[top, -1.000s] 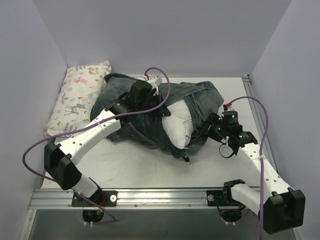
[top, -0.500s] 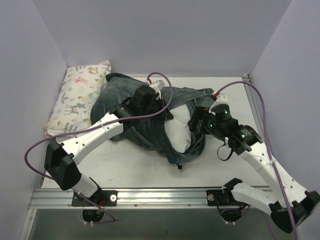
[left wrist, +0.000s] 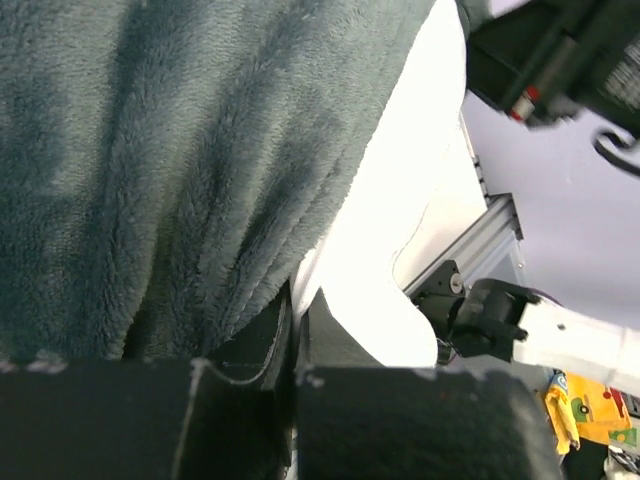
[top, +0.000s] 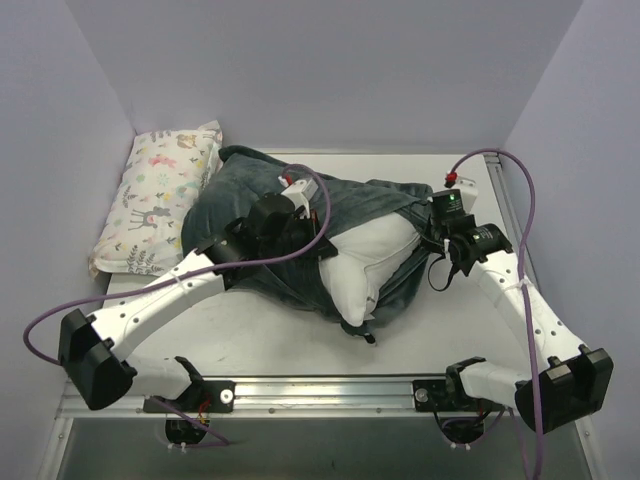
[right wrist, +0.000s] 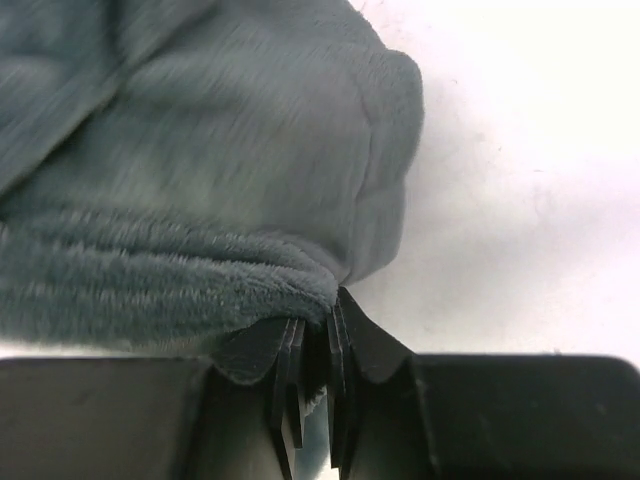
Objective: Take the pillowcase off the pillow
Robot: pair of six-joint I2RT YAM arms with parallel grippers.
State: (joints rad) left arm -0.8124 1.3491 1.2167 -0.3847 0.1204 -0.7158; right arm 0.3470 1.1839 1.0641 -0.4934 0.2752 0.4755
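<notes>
The dark grey-teal plush pillowcase (top: 250, 185) lies bunched across the middle of the table. The white pillow (top: 375, 265) bulges out of its open right-front side. My left gripper (top: 318, 245) sits at the pillow's left edge where the case covers it. In the left wrist view it (left wrist: 298, 320) is shut on a fold of white pillow (left wrist: 400, 200) beside the plush pillowcase (left wrist: 180, 150). My right gripper (top: 428, 232) is at the case's right edge. In the right wrist view it (right wrist: 318, 330) is shut on the pillowcase's plush rim (right wrist: 200, 150). No zebra stripes or blue tag show.
A small pastel animal-print pillow (top: 160, 195) lies along the left wall at the back. Lilac walls close in the left, back and right. A metal rail (top: 330, 385) runs along the near edge. Purple cables loop off both arms.
My right gripper has moved back and to the right and closed on the pillowcase rim. More white pillow shows. My left arm has shifted slightly nearer and to the left with its grip held.
</notes>
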